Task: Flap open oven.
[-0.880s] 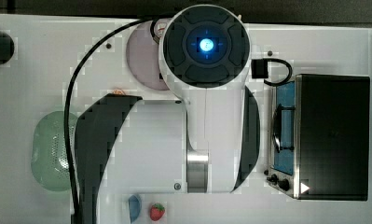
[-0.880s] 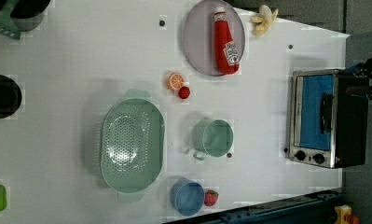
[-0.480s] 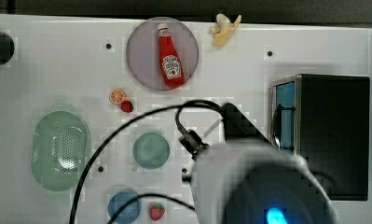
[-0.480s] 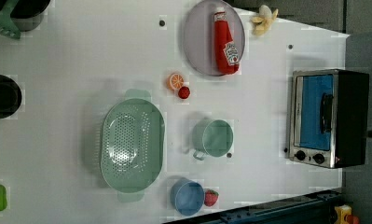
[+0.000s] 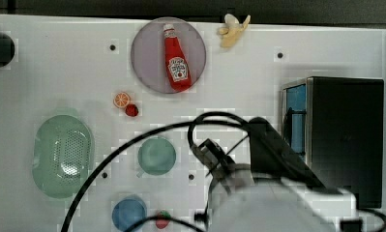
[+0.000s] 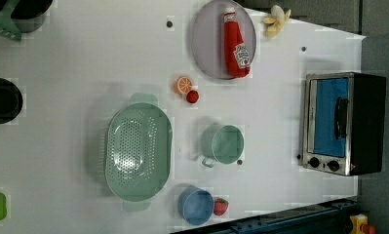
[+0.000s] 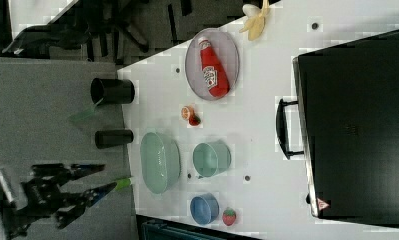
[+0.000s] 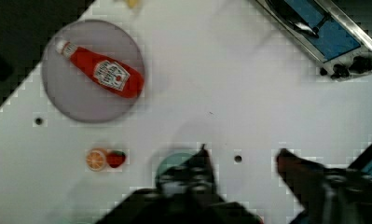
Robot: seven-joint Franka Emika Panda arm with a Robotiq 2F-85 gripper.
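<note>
At the right of the top view, the oven (image 5: 345,137) stands closed, its handle (image 6: 340,118) facing the open table so the arm can reach it. High above the table in the wrist view, the gripper (image 8: 242,161) has its fingers apart and holds nothing.

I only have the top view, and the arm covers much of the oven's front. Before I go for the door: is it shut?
Observer: Yes. In the left view the oven has its blue glass door flush in the silver frame.
Operator: Where does the handle sit?
Observer: The black bar handle lies along the door's edge nearest the black top. The right view shows it standing clear of the glass.
Operator: Is the gripper ready?
Observer: In the wrist view the gripper has its fingers apart with nothing between them. It is over bare table, well short of the oven.
</note>
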